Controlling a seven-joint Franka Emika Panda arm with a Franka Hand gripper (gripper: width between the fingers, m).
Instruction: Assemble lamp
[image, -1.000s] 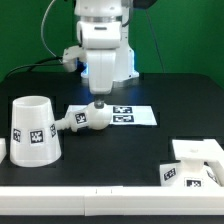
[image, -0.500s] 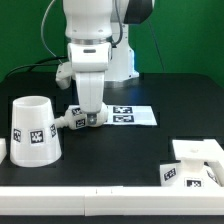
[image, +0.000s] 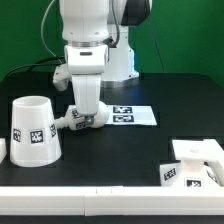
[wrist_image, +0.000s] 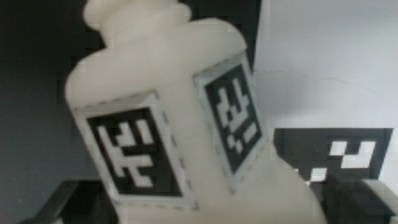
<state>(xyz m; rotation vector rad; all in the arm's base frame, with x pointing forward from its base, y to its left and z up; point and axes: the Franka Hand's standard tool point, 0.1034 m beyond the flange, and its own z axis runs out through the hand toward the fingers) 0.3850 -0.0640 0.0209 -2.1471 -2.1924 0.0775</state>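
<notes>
Since a second ago the arm has dropped from above the marker board and shifted toward the exterior view's left, so the gripper now sits right down at the bulb.

In the exterior view you see the bulb lying on its side on the black table, at the marker board's edge on that view's left. Its stem points toward the shade and ends close to it. The shade stands upright with its narrow end up. The base lies well apart, near the exterior view's right edge.

The gripper comes down around the round end of the bulb, but from this side you cannot tell whether the jaws press on it or stand clear (the gripper body hides the contact).

The wrist view gives you what the exterior view cannot. The bulb fills the picture, with two of its square tags readable on adjoining faces, and the marker board lies behind it with one of its own tags showing. Even there the contact is not plain, so you cannot tell the jaws' state.
</notes>
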